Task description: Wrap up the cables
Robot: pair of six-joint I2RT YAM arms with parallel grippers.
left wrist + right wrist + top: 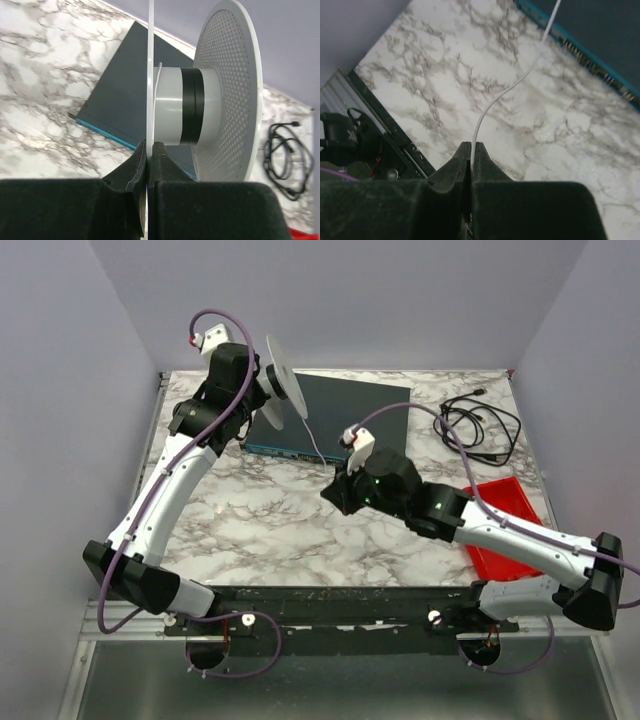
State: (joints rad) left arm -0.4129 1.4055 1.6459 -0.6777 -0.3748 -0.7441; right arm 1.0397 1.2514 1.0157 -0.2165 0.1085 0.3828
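Observation:
A white spool (283,383) is held up above the table's back left. In the left wrist view my left gripper (148,151) is shut on the edge of the spool's near flange (150,60). Behind that flange are the white hub with a black band (182,107) and the perforated far flange (230,90). The thin white cable (312,438) runs from the hub (159,75) down to my right gripper (332,492). In the right wrist view my right gripper (471,149) is shut on the cable (492,107), which curves away over the marble table.
A flat dark box with a teal edge (350,415) lies at the back middle, under the spool. Coiled black cords (480,425) lie at the back right. A red tray (510,530) sits at the right, partly under my right arm.

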